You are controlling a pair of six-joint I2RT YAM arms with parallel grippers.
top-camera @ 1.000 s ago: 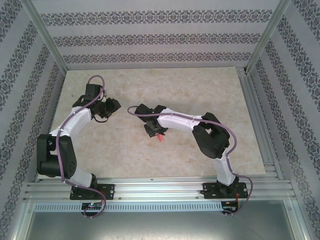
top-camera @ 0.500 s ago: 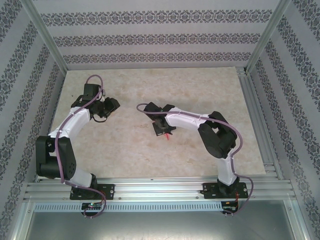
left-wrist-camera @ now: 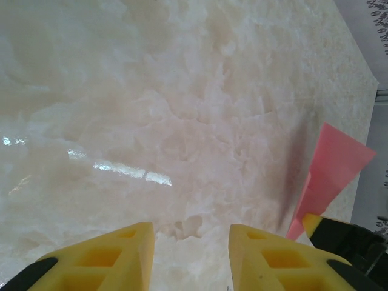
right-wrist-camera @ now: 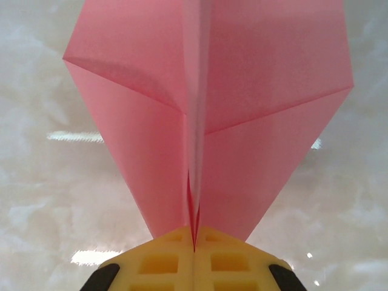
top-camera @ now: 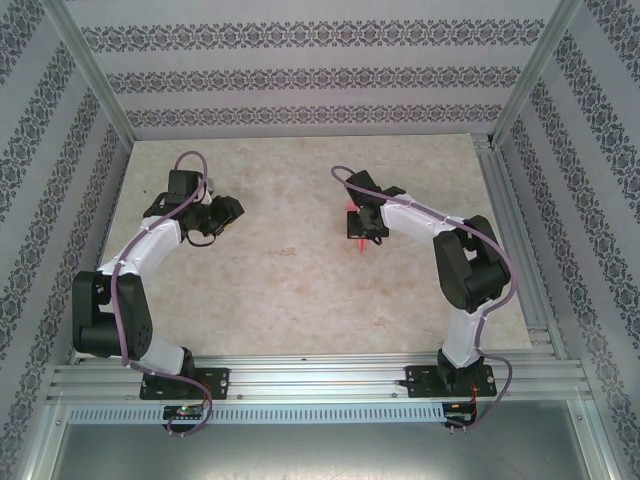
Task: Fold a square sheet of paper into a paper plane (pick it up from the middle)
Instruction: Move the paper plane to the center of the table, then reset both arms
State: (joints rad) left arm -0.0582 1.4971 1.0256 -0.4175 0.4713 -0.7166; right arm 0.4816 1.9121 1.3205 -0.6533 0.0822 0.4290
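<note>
- Pink-red paper plane point(right-wrist-camera: 254, 91): centre crease and diagonal folds formed; folding appears nearly complete.
- Right gripper point(right-wrist-camera: 194, 239): clamped tight on its crease.
- Left gripper point(left-wrist-camera: 191, 242): part-open, empty, near the left edge of the beige marbled table point(top-camera: 300, 300).

Top external: high behind my bases, looking down on the whole table point(top-camera: 300, 300).
Left wrist: low behind my left gripper point(left-wrist-camera: 191, 236), facing the table's right edge.
Right wrist: close behind my right gripper point(right-wrist-camera: 194, 242), on the paper plane point(right-wrist-camera: 206, 109), which all three views share.

The paper plane point(right-wrist-camera: 254, 79) is cut off by the upper edge.
</note>
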